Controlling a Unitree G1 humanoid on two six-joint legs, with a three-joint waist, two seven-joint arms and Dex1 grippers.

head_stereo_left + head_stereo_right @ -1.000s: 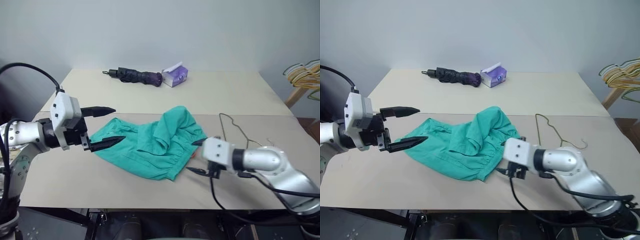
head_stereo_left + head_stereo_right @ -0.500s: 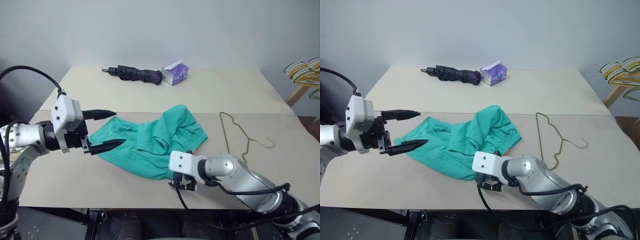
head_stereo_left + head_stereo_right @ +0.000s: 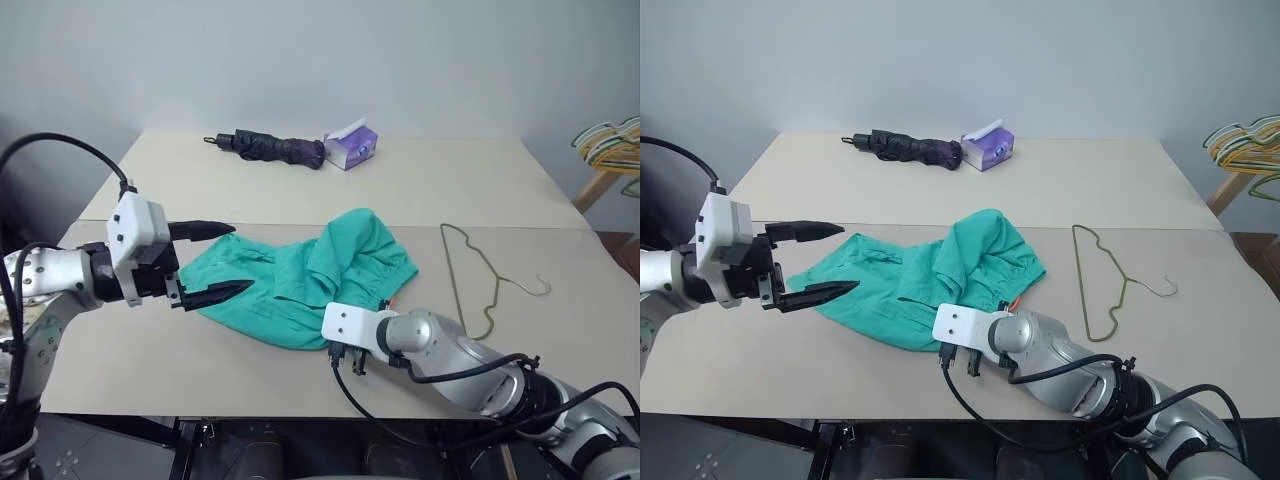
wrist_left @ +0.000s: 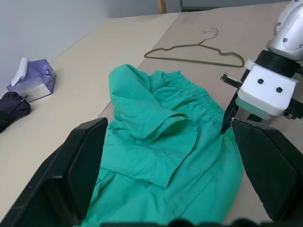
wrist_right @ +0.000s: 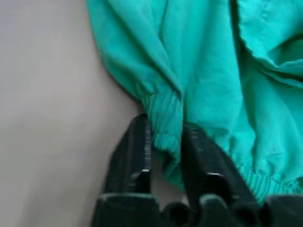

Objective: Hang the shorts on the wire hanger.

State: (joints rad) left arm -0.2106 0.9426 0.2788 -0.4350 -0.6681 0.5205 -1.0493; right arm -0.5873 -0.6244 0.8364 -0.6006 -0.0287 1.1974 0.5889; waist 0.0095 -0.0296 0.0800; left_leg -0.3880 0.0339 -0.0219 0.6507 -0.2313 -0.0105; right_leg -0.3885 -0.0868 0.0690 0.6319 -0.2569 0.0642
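Pinching the gathered waistband of the shorts [image 5: 199, 61], the right end effector [image 5: 165, 156] has its two black fingers [image 5: 135, 156] drawn in on a fold of the elastic edge, with a ridge of teal cloth squeezed up between them. In the head views that end effector [image 3: 345, 358] sits at the near edge of the shorts [image 3: 300, 285], at about 6 o'clock of the garment, pointing down onto the bench [image 3: 200, 360].

The left end effector [image 3: 220, 262] hovers at the 9 o'clock side of the shorts with its jaws spread wide, one finger above the cloth's left corner and the other just at its edge; whether either touches the fabric cannot be told. It holds nothing.

The shorts lie crumpled near the middle of the bench, a bunched fold rising toward 1 o'clock and a small orange tag [image 3: 393, 303] showing at the right edge. The wire hanger [image 3: 470, 275] lies flat on the bench at 3 o'clock of the shorts, near but apart from them, its hook toward the right.

At 12 o'clock, well apart, a folded dark umbrella [image 3: 268, 150] lies beside a purple tissue box [image 3: 350, 148]. A bunch of coloured hangers [image 3: 610, 145] sits at the far right edge.
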